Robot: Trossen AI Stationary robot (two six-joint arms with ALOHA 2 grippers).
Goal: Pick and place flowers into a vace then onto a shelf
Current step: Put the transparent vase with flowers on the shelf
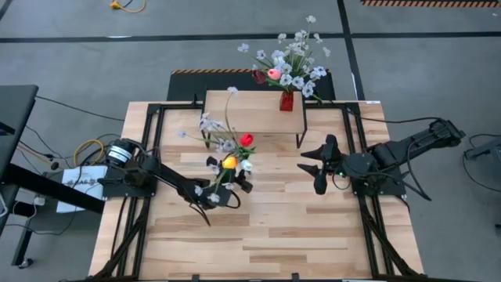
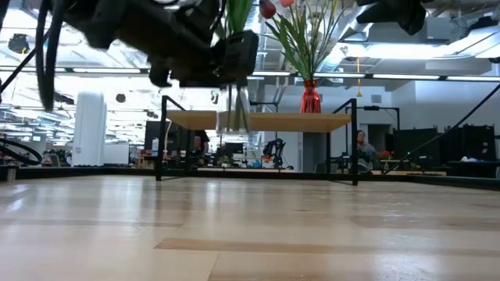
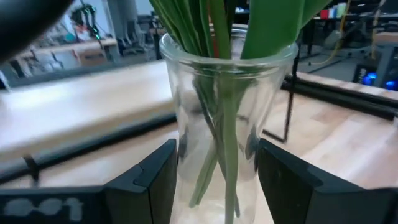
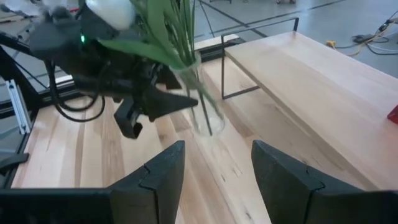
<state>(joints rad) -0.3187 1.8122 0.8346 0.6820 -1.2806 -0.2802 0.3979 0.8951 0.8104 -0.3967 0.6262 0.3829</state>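
The tabletop [image 1: 258, 235] carries the shelf [image 1: 254, 110] at its far edge, centred between the two arms. A red vase [image 1: 286, 100] filled with blossoms already stands on the right part of the shelf; the left part of the board is bare.

The left arm reaches in from the left side of the tabletop. The left gripper [image 3: 214, 180] is pinching a clear glass vase [image 3: 221, 124], one finger on each side of the glass wall. The low view shows this vase held clear of the tabletop, with its base at about the level of the shelf board. The vase's long axis is near upright, with a slight tilt visible in the right wrist view.

The flowers [image 1: 231, 157] in the clear glass vase include a red tulip, an orange-yellow tulip and sprays of small white-lilac blossoms. Their green stems run down inside the glass.

The right gripper [image 1: 317, 166] hovers over the right half of the tabletop, in front of the shelf, with its fingers spread and nothing between them.

Governing relation: the shelf lies beyond the held vase, away from the left arm's base and slightly to the right. The left arm is already loaded, so the placement likely falls to it. The bare left part of the board is the nearer landing area.
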